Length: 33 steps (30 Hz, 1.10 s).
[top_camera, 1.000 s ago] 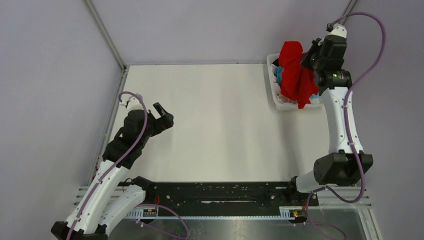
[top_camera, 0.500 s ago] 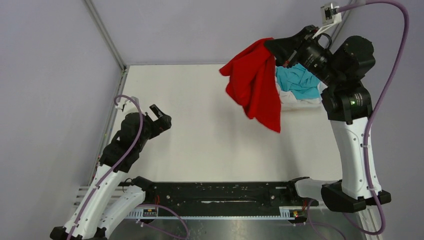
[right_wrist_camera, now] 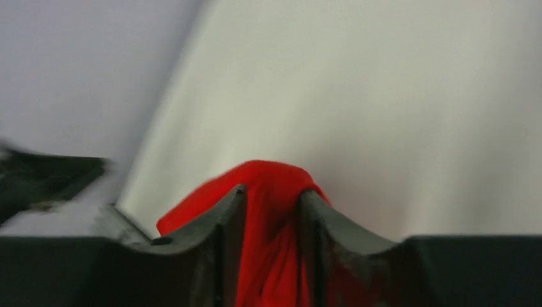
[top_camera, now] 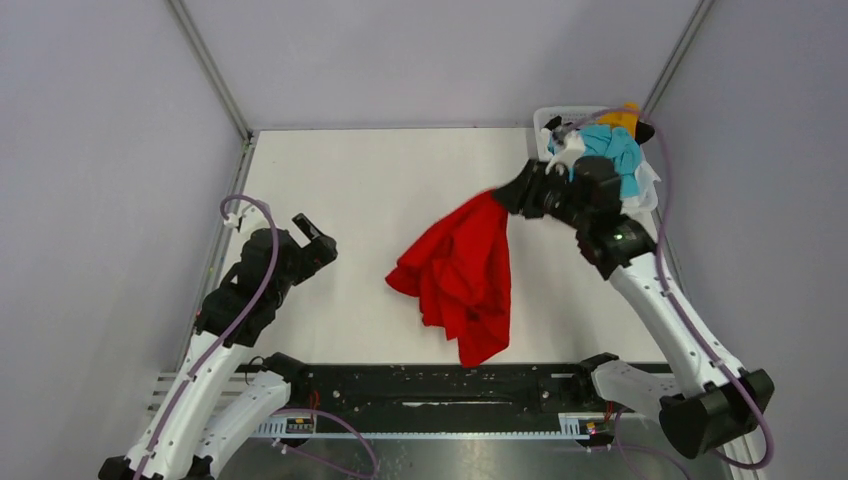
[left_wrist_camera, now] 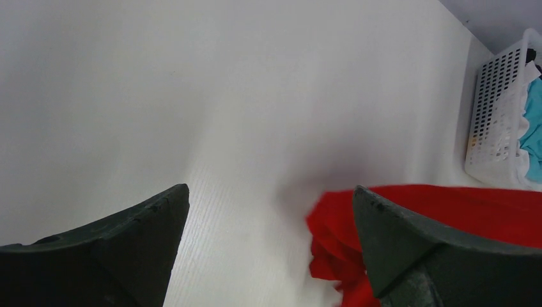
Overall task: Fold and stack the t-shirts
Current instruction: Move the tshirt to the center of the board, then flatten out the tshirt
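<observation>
Right wrist view is motion-blurred: red cloth is bunched between the fingers, folds unreadable. Right gripper [top_camera: 507, 196] is pinched narrow on the upper edge of the red t-shirt [top_camera: 460, 275], which hangs crumpled over mid-table [top_camera: 380, 170]; cannot tell if its hem touches. Left gripper [top_camera: 318, 238] is spread wide, empty, at table left. Only its wrist view shows the basket [left_wrist_camera: 495, 121] wall's perforations. The top view shows the turquoise t-shirt [top_camera: 615, 150] and yellow-orange t-shirt [top_camera: 626, 114] heaped inside. Half a second ago the red t-shirt hung high by the basket; now it is lower and more central.
</observation>
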Tool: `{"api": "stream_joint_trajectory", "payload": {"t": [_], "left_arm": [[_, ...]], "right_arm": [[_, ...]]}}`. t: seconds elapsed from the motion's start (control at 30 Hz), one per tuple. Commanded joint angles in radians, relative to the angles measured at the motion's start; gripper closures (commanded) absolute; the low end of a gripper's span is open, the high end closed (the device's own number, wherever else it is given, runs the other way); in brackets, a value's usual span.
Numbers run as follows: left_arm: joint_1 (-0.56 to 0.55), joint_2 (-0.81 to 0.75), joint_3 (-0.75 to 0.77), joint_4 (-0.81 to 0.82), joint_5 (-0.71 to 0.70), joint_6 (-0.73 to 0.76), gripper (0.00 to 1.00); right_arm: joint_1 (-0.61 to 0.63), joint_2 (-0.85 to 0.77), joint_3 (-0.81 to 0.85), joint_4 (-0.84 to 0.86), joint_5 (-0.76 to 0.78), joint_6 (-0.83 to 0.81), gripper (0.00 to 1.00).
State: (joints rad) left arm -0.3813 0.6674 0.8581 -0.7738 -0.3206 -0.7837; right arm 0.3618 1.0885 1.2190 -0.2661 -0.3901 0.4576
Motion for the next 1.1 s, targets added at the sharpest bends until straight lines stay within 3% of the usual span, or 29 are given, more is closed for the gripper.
{"api": "stream_joint_trajectory", "payload": {"t": [0.0,0.1,0.13,0.27,0.37,0.53,0.67,0.93,1.07], "left_arm": [[-0.003,0.029,-0.002,0.001,0.005,-0.021,0.01],[-0.002,0.099,-0.026,0.048,0.099,-0.015,0.01],[-0.004,0.123,-0.041,0.074,0.148,-0.015,0.01],[-0.052,0.224,-0.078,0.206,0.312,0.003,0.01],[-0.181,0.315,-0.064,0.26,0.307,0.008,0.01],[-0.434,0.533,0.007,0.305,0.306,0.029,0.01],[-0.554,0.647,0.041,0.304,0.299,0.02,0.01],[-0.628,0.769,0.064,0.388,0.314,-0.012,0.03],[-0.628,0.835,0.103,0.388,0.276,-0.004,0.09]], "right_arm": [[0.001,-0.007,-0.249,-0.098,0.491,-0.042,0.35],[0.001,-0.017,-0.335,-0.167,0.65,-0.024,0.02],[0.003,-0.037,-0.354,-0.192,0.683,-0.012,0.01],[0.0,-0.133,-0.438,-0.256,0.785,0.037,0.0],[0.0,-0.212,-0.494,-0.302,0.844,0.109,0.0],[0.001,-0.299,-0.579,-0.298,0.802,0.146,0.0],[0.0,-0.314,-0.595,-0.328,0.806,0.14,0.0],[0.001,-0.268,-0.605,-0.32,0.738,0.131,0.0],[0.0,-0.256,-0.601,-0.322,0.722,0.124,0.0]]}}
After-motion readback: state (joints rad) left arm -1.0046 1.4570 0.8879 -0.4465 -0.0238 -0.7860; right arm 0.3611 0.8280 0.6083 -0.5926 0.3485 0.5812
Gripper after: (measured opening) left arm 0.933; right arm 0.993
